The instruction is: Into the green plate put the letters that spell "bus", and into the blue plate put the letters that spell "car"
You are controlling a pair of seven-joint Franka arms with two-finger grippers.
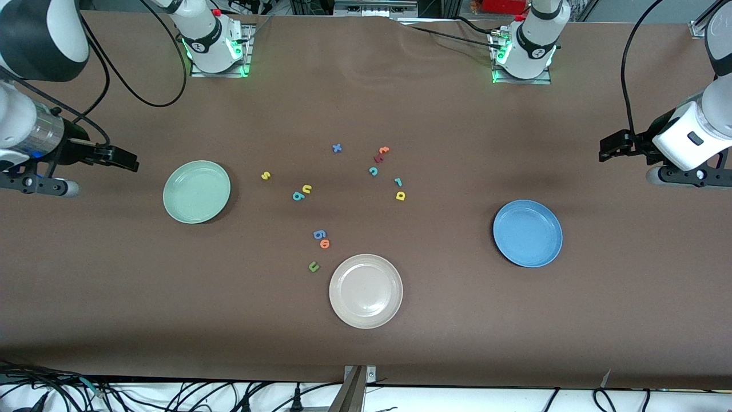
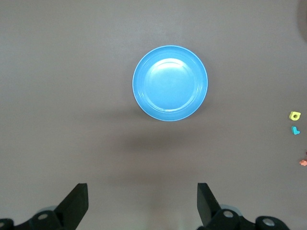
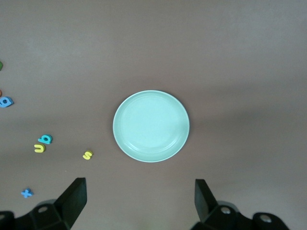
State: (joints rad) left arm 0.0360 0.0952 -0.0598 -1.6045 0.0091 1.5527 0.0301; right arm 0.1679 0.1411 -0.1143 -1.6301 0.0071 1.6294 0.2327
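None of six: no letter sits in either plate yet, so by my reading every pick is left to do
table (image 1: 366, 332): plain brown covering, a few soft ripples up near the arm bases; cables trail along its edge nearest the front camera
right arm: moving at its own end of the table, right gripper (image 1: 123, 159) up in the air just off the green plate, fingers (image 3: 74, 199) spread wide, nothing between them
left arm: waits at its end, left gripper (image 1: 611, 147) up over bare table near the blue plate, fingers (image 2: 76, 201) spread wide and empty
green plate (image 1: 171, 200): empty, toward the right arm's end
blue plate (image 1: 506, 249): empty, toward the left arm's end
cream plate (image 1: 343, 309): empty, between the two and nearest the front camera; no part in the task
"bus" letters: yellow s (image 1: 265, 175) nearest the green plate; teal b (image 1: 298, 196) and yellow u (image 1: 307, 189) just beside each other
"car" letters: teal c (image 1: 373, 171), teal r (image 1: 398, 182), yellow a (image 1: 400, 195), a loose group mid-table
strays: blue x (image 1: 337, 148), orange t (image 1: 384, 150) with a dark red letter (image 1: 378, 158) just beside it, blue 6-shape (image 1: 319, 234) touching the orange o (image 1: 325, 244), green u (image 1: 313, 266) near the cream plate
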